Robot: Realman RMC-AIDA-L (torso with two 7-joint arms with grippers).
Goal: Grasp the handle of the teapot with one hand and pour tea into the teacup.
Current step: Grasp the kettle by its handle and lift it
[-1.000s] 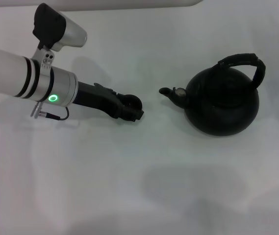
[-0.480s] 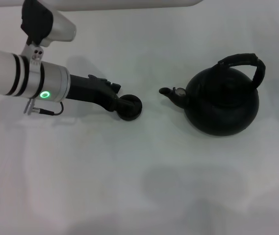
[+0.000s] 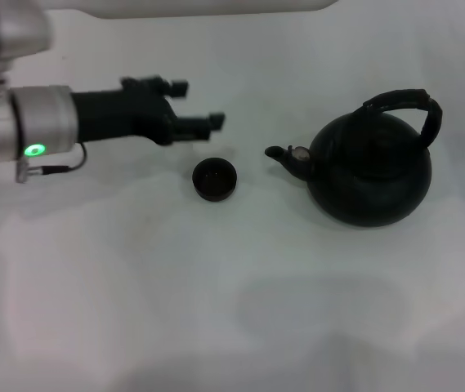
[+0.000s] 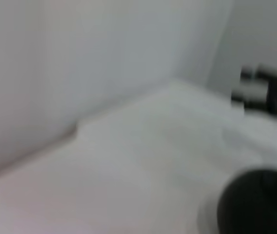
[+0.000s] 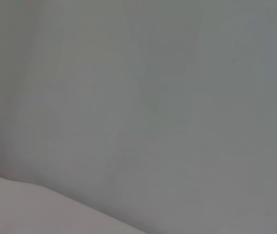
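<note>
Clearly teacup (image 3: 215, 180) sits below the (parted) jaws.

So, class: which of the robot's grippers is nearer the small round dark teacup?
The left. The left gripper hovers open just behind the small round dark teacup, apart from it. The right gripper is in view in the left wrist picture.

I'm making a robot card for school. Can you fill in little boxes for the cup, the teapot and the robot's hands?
cup: small, dark, upright on the white table, at
teapot: big, black, right of the cup, at
spout: points toward the cup
handle: arched over the top, nothing holding it
left gripper: above and behind the cup, jaws open, empty
right gripper: in sight in the left wrist view
</note>
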